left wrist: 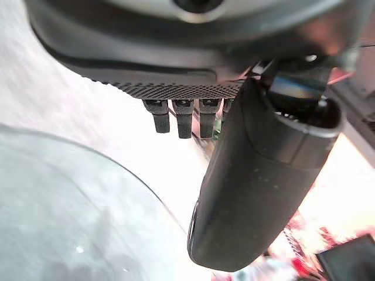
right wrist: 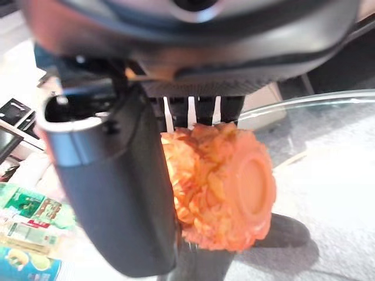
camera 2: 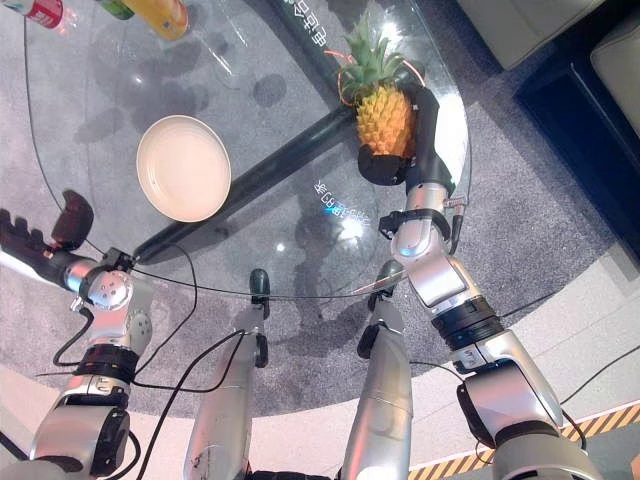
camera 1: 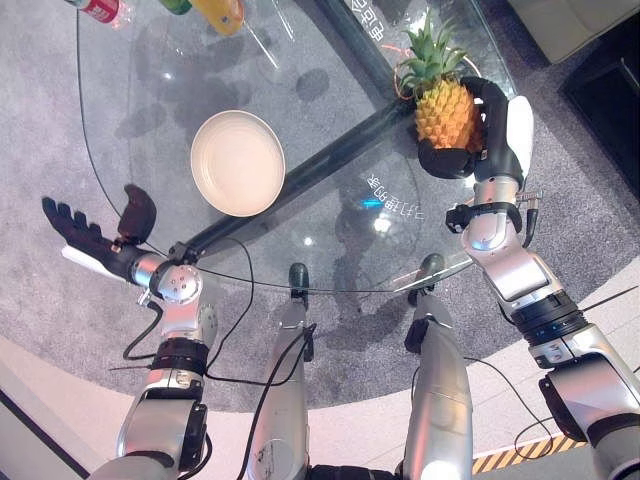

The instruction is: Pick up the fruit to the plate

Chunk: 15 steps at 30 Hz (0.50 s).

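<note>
An orange pineapple [camera 1: 445, 110] with a green crown is held tipped, its base off the glass, near the right edge of the round glass table [camera 1: 330, 230]. My right hand [camera 1: 480, 140] is shut on the pineapple [right wrist: 220, 187], thumb on one side and fingers curled round the other. A cream plate [camera 1: 238, 162] lies empty on the glass, left of the middle. My left hand [camera 1: 95, 235] hovers off the table's left rim with its fingers straight and open, holding nothing.
Bottles [camera 1: 215, 12] stand at the table's far left edge. A dark bar [camera 1: 330, 150] runs diagonally under the glass, between the plate and the pineapple. Grey carpet [camera 1: 60, 330] surrounds the table.
</note>
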Tool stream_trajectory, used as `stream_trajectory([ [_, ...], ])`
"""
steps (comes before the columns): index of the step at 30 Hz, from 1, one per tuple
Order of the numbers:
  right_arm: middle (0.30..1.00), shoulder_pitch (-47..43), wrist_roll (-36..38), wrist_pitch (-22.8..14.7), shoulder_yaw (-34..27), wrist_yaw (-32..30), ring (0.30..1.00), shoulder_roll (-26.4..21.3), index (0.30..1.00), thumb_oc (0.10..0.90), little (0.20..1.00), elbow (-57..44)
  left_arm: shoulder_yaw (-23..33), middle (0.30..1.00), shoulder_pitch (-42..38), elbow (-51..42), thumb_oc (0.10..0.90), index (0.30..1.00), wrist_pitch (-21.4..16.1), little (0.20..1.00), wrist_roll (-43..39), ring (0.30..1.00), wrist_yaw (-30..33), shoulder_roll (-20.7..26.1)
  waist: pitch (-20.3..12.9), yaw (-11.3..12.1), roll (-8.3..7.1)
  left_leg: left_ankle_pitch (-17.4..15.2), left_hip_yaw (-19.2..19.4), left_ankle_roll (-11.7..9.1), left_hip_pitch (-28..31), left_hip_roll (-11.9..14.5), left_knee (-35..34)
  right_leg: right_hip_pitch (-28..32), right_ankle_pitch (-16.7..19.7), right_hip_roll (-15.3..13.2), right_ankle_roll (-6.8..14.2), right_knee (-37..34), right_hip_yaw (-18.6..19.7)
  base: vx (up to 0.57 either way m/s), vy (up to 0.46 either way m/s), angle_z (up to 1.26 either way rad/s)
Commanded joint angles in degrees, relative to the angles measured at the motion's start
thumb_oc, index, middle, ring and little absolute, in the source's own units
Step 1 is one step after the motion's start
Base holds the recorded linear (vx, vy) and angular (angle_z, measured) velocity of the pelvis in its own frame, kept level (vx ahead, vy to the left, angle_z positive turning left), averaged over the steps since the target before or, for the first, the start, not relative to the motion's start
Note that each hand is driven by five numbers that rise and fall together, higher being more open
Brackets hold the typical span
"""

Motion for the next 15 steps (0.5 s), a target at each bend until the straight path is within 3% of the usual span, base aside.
stream_trajectory([
  [1, 0.300, -1.36, -7.00, -9.35, -3.94, -4.49, 0.300, -0.29, 0.300, 0.100, 0.200, -11.96, 1.65, 0.900, -0.49, -4.38, 0.800, 0.900, -6.20, 0.900, 5.13, 0.900, 0.07, 4.92, -1.36, -1.09, 2.31, 4.82, -2.14, -1.24, -2.76, 2.99, -0.37, 1.42, -3.32, -3.81, 4.98, 3.53, 2.87, 0.00, -0.041, 0.02],
  [15, 0.300, -1.63, -10.53, -15.31, -5.71, -2.40, 0.300, 0.28, 0.300, 0.100, 0.200, -14.49, -2.29, 0.900, -4.83, -15.81, 0.800, 0.900, -5.29, 0.900, 6.65, 0.900, -11.18, 5.19, -1.36, -1.65, 2.02, 4.32, -2.32, -1.35, -3.91, 2.90, 0.62, 1.22, -2.93, -3.82, 5.48, 3.08, 2.79, 0.00, -0.002, 0.00],
])
